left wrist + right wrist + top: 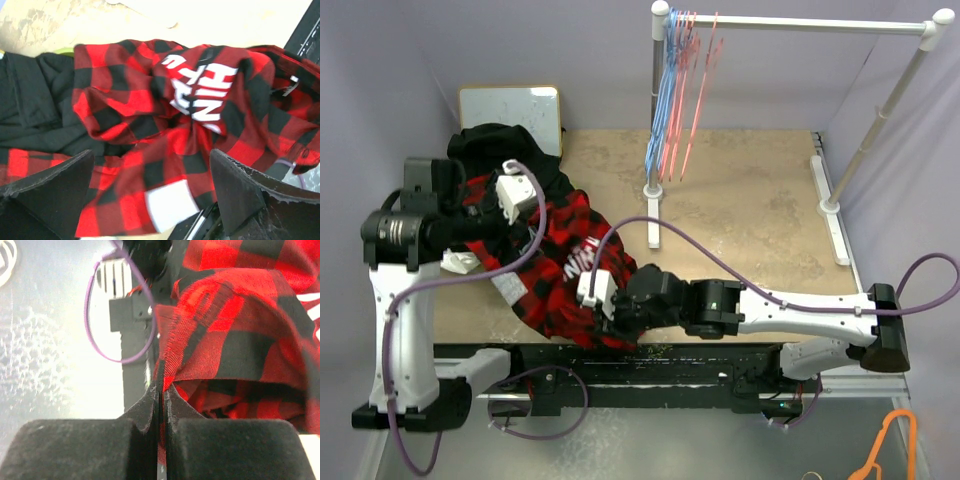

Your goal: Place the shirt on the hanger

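The red-and-black check shirt [560, 265] lies crumpled on the left part of the table, with white lettering showing [200, 95]. My right gripper [612, 322] is at the shirt's near edge, shut on a fold of its fabric [200, 335]; the cloth runs between the closed fingertips [172, 397]. My left gripper [150, 155] is open and hovers over the shirt's middle, with nothing between its fingers; in the top view it is at the shirt's left side [525, 215]. The pale-pink hanger [700, 95] hangs on the rack at the back, among others.
A black garment [495, 145] lies under and behind the shirt, also in the left wrist view [35, 100]. A white rack [790, 22] stands at the back right with light-blue hangers [665, 90]. A white board [510, 105] leans at the back left. An orange hanger [895, 445] lies off the table.
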### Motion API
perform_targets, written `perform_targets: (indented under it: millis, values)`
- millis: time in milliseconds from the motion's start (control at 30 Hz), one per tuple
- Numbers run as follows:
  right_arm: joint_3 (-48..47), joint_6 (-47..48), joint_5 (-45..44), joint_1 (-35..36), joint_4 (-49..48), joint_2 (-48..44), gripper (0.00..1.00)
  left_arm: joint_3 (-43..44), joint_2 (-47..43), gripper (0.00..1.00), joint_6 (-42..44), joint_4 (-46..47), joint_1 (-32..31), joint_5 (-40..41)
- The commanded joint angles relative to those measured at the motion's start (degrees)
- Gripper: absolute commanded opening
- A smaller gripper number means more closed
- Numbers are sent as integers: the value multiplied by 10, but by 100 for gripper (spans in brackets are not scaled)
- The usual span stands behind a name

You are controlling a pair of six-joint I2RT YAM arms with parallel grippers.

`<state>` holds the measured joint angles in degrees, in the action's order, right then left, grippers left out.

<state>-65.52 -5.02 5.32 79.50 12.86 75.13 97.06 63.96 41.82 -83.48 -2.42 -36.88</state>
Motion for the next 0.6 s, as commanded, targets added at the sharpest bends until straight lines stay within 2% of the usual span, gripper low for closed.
perform_targets:
  millis: [0, 100, 167, 300, 367, 500, 567]
  values:
    - [31, -55, -3, 30, 74, -2, 0, 130, 88, 99, 97, -53, -25, -52]
    - [70, -126, -104, 61, 59, -28, 0, 179, 175, 99, 69, -53, -93, -30]
    - [121, -195, -153, 81, 48, -52, 0, 167, 231, 99, 57, -53, -159, 3]
    - [149, -297, -232, 154, 57, -63, 0, 142, 298, 99, 52, -53, -292, 42]
    - [156, -338, -249, 198, 62, -48, 0, 159, 330, 99, 53, -53, -318, 44]
    - [162, -403, -291, 284, 63, -1, 0, 203, 383, 99, 61, -53, -329, 27]
    - [168, -434, -333, 328, 59, 20, 0, 196, 394, 99, 69, -53, -342, 17]
